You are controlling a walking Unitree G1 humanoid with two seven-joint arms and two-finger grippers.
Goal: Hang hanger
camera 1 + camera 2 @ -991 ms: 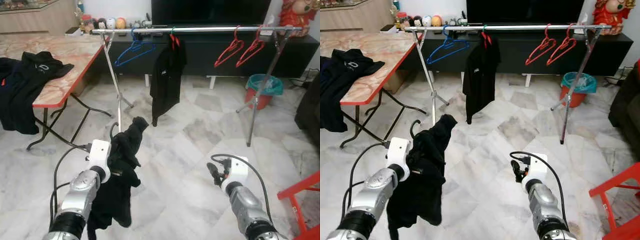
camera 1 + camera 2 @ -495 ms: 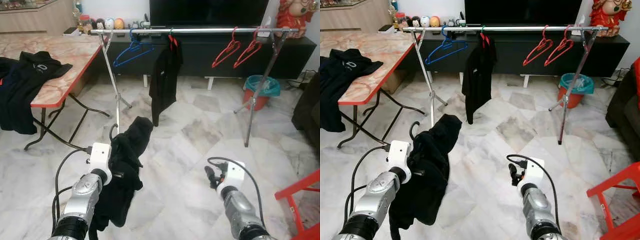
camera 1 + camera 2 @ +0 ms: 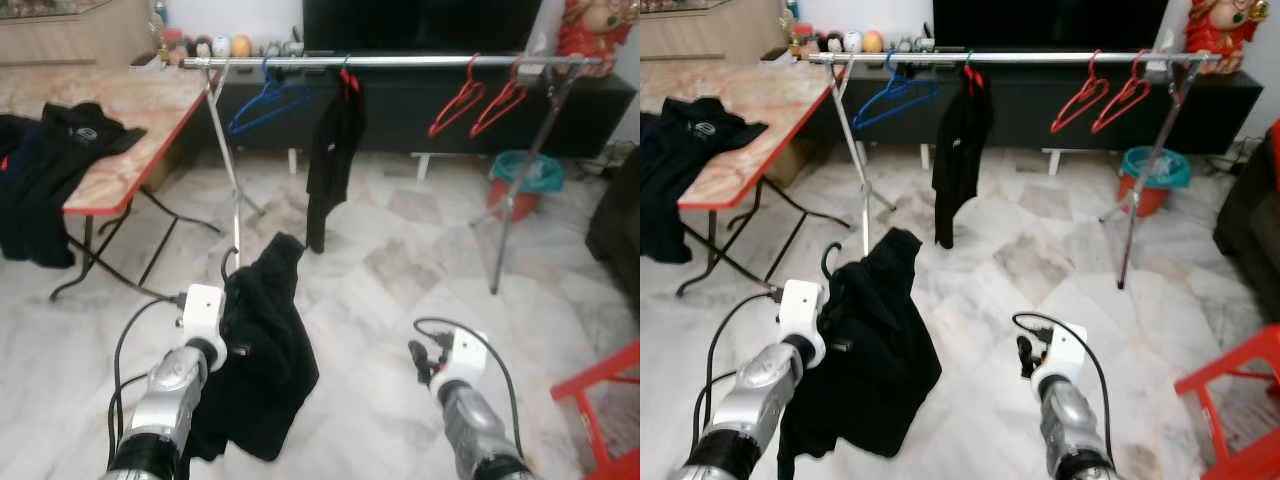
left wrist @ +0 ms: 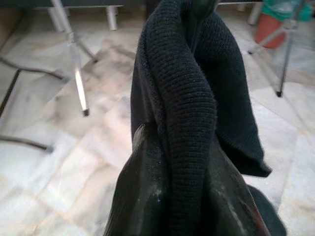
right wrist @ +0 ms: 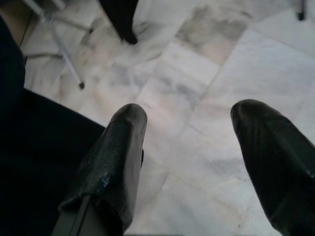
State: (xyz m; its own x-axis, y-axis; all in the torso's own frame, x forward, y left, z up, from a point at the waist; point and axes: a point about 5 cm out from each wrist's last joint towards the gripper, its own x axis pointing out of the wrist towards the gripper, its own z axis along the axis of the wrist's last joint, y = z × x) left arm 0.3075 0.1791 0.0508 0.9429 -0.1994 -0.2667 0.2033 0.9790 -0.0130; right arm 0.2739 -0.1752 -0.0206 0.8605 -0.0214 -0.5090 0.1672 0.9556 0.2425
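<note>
Carry step: left hand (image 4: 172, 162) was clamped on the black knit garment on its black hanger (image 3: 875, 330), right hand (image 5: 192, 162) wide open and empty; next, hook onto the silver clothes rail (image 3: 1040, 58) at 12 o'clock.

A silver rail (image 3: 1040, 57) crossed the room on two stands. On it hung a blue hanger (image 3: 892, 98), a black shirt (image 3: 958, 160) and two red hangers (image 3: 1106, 98). The left arm held up a black garment (image 3: 868, 350) with a hook (image 3: 827, 262) showing; the right gripper (image 3: 1025, 357) hovered low over marble floor (image 3: 990, 250).
</note>
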